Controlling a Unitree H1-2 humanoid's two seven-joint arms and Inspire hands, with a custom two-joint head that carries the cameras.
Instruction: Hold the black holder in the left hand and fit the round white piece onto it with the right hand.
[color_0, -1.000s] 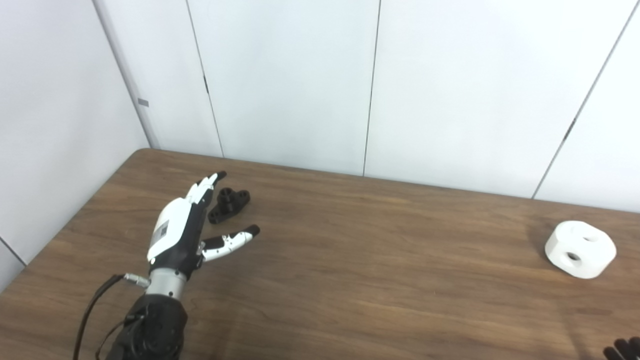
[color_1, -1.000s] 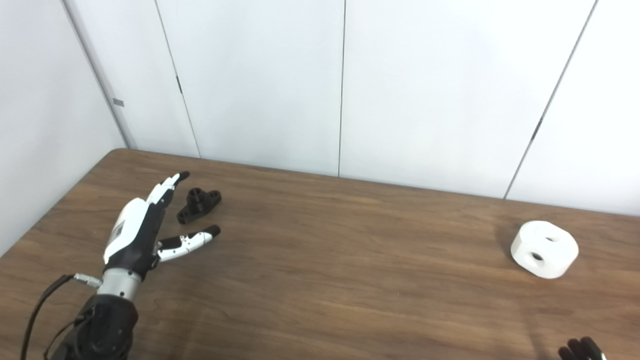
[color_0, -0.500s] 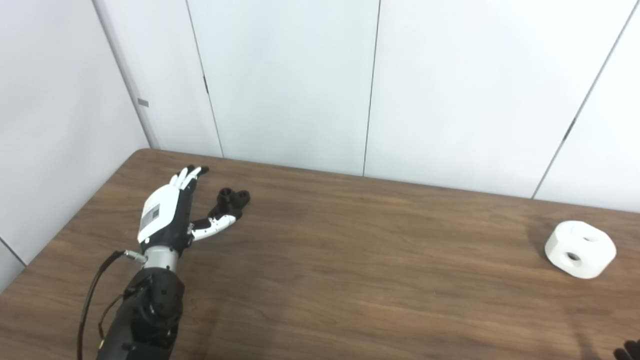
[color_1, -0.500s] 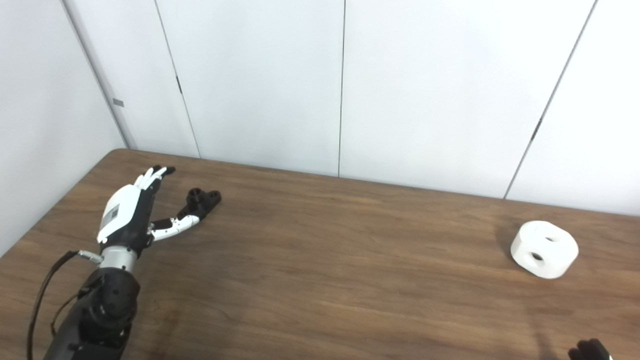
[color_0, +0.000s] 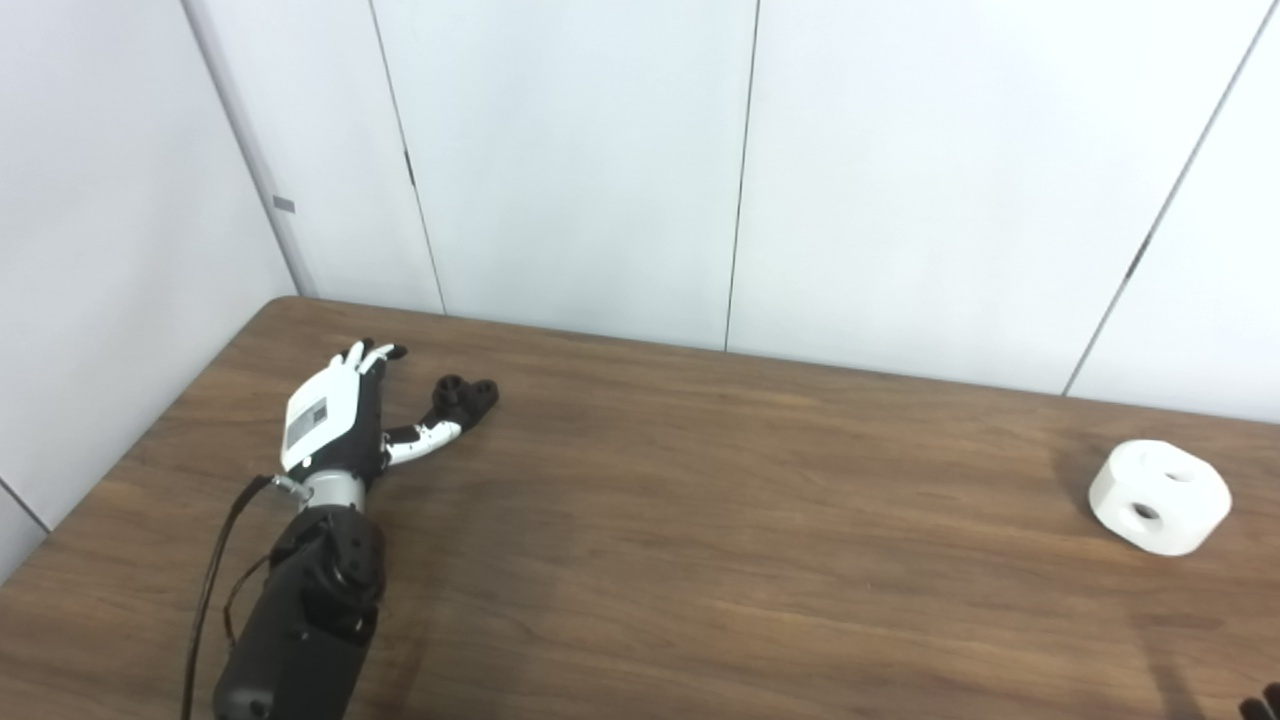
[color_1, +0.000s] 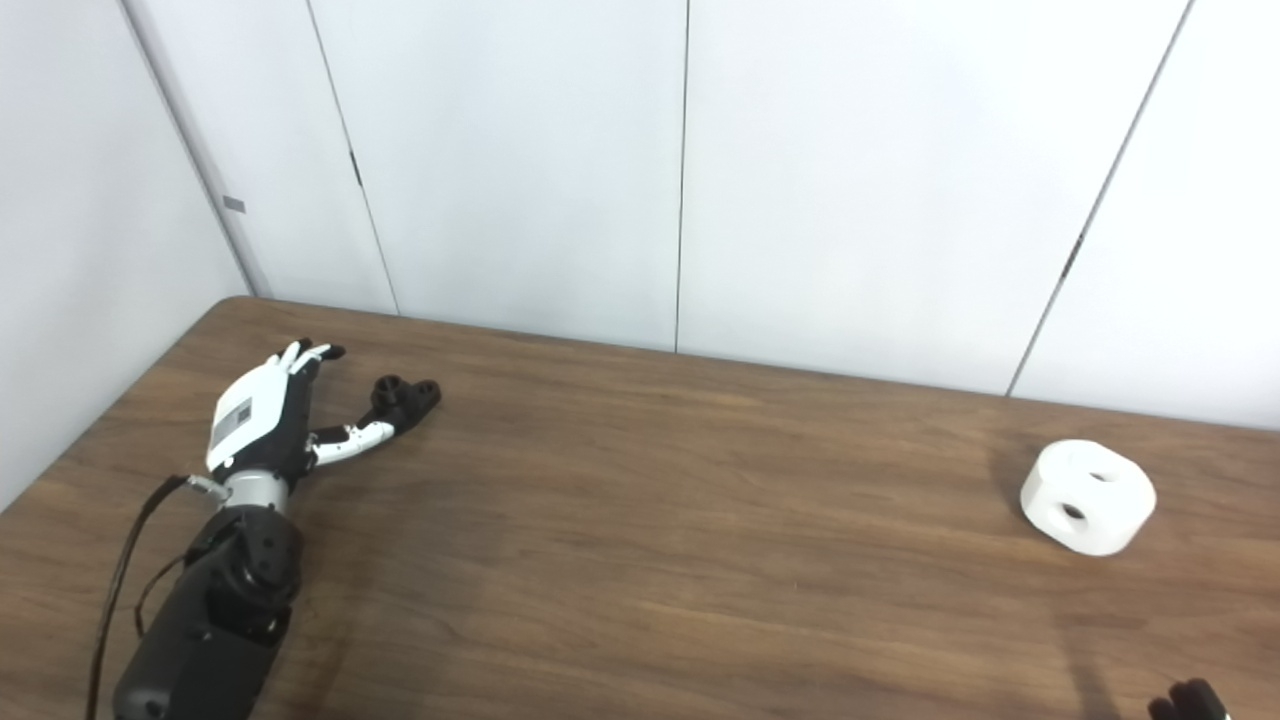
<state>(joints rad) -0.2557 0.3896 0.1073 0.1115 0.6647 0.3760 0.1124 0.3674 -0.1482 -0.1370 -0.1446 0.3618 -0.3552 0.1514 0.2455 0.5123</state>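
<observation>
Near edge, right corner: only the dark fingertips of the right hand (color_1: 1185, 698) show at the bottom of the frame. It has drawn lower out of view over the last second; whether its fingers are apart or together cannot be told. It holds nothing visible.

Near to middle, left side: the left hand (color_0: 335, 425) has travelled further from the robot across the counter (color_0: 700, 520) and now lies low beside the black holder (color_0: 462, 396). Fingers are spread and extended toward the far side; the thumb reaches right, its tip at or touching the holder's near end. A second ago the holder sat between fingers and thumb; now the fingers lie to its left. Nothing is clasped.

Judgement: the reach is complete but the grasp has not begun; the fingers must come round the holder first.

Far right: the round white piece (color_0: 1160, 497) rests on the counter, untouched, well apart from both hands.
</observation>
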